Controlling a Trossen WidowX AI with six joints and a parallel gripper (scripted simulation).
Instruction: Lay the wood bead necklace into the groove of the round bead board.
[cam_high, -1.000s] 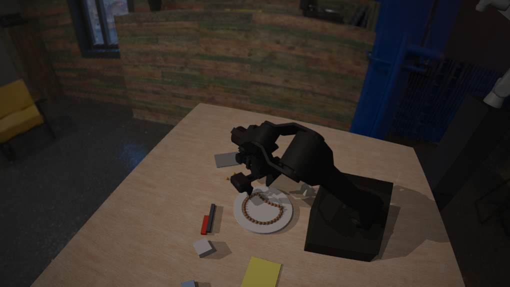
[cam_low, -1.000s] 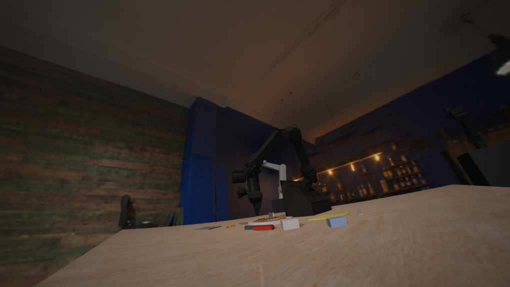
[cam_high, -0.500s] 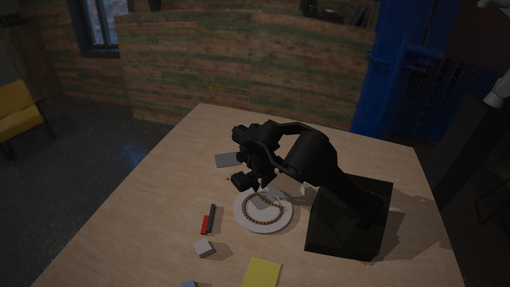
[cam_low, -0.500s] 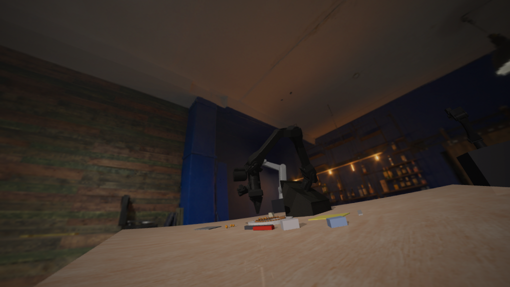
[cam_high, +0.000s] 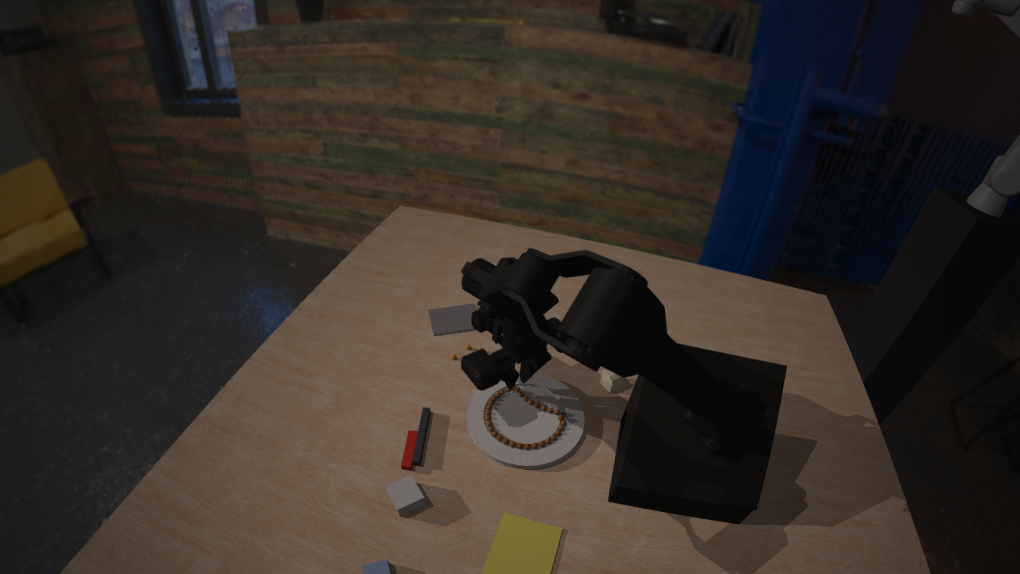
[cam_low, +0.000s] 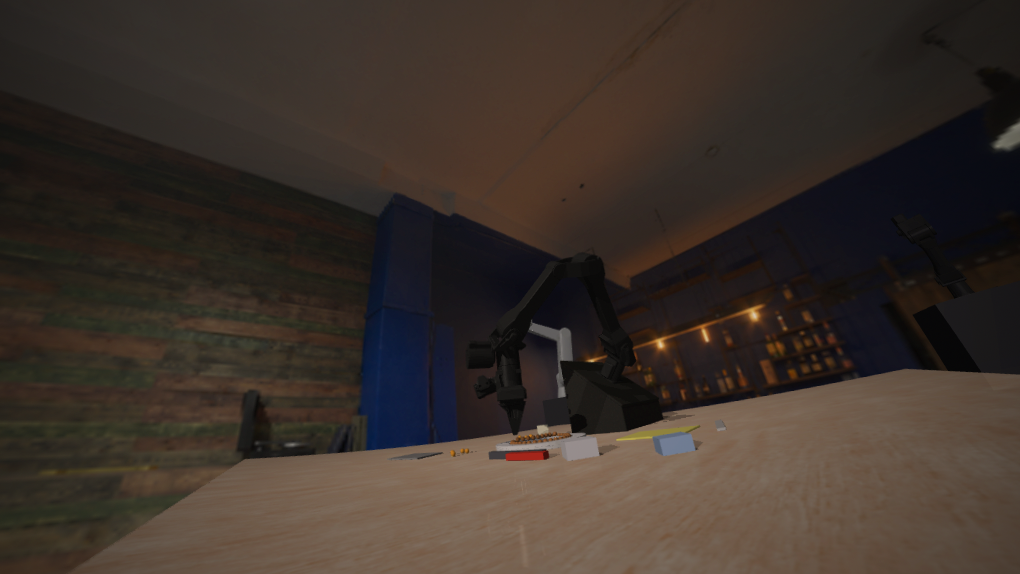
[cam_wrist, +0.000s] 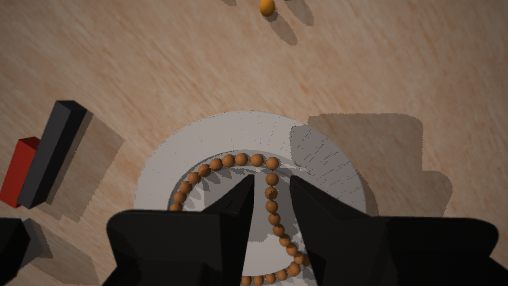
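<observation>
The wood bead necklace (cam_high: 526, 446) (cam_low: 542, 437) (cam_wrist: 241, 159) lies on the round bead board (cam_high: 574, 422) (cam_wrist: 215, 131). In the top view its left and front beads follow the round groove. Its back-right stretch sags inward across the middle, and the groove arc outside that stretch is bare. My gripper (cam_high: 518, 384) (cam_low: 514, 430) (cam_wrist: 272, 181) points down above the back of the board. Its fingers stand a small way apart and hold nothing. In the wrist view the inward-running beads show between and below the fingertips. The fingers hide part of the necklace there.
Orange beads (cam_high: 454, 356) (cam_wrist: 267, 7) and a grey flat piece (cam_high: 449, 321) lie behind the board. A red bar (cam_high: 409, 451) and a dark bar (cam_high: 423, 428) lie left of it. A white block (cam_high: 406, 492), blue block (cam_low: 674, 444) and yellow sheet (cam_high: 524, 546) lie nearer the front.
</observation>
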